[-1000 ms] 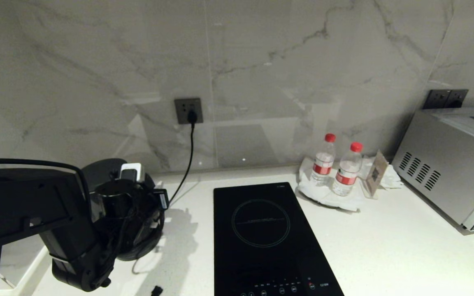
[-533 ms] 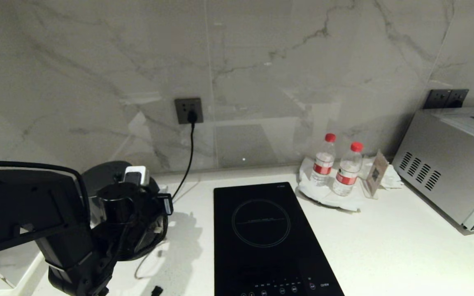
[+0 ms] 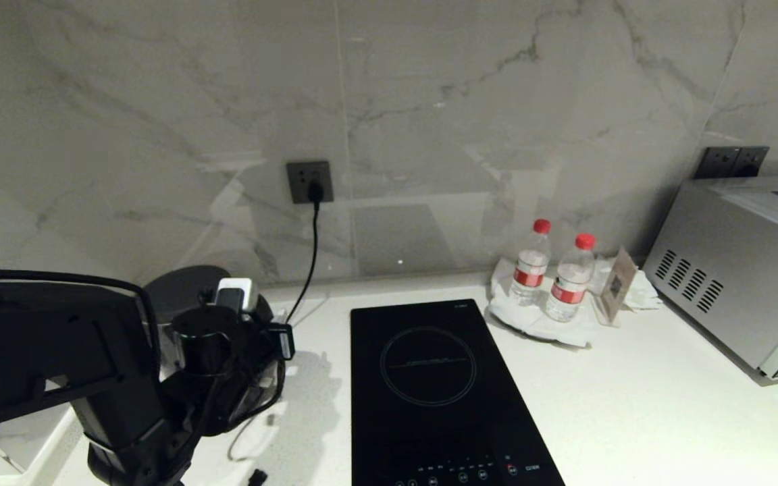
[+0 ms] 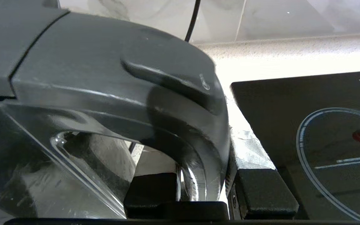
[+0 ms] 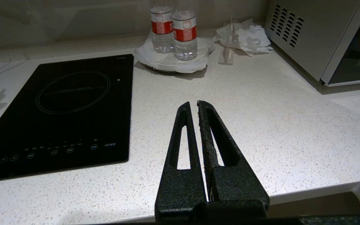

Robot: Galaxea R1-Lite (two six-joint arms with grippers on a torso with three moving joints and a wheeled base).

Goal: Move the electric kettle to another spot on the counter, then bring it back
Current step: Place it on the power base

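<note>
Landmark: the black cooktop (image 3: pixel 433 391), set flat in the white counter (image 3: pixel 632 405).
Kettle: the electric kettle (image 3: pixel 190 297) is to the left of the cooktop, near the back wall; most of it is hidden behind the left arm.
Kettle axis: it seems to be upright, so its long axis is vertical.
Left gripper: the left gripper (image 4: pixel 205 190) is pinching the kettle handle (image 4: pixel 173 125), one finger on each side.
Key relation: the handle points toward the cooktop side, and the kettle body is beyond the claw, away from the cooktop.
Nearer arm: the left arm; it comes in low from the left edge, the wrist about level.
Base: whether the kettle is on its base or lifted, I cannot tell.
Right gripper: the right gripper (image 5: pixel 197 107) is pressed together and empty, above the counter, right of the cooktop.
Judgement: the kettle has already been carried sideways.
</note>
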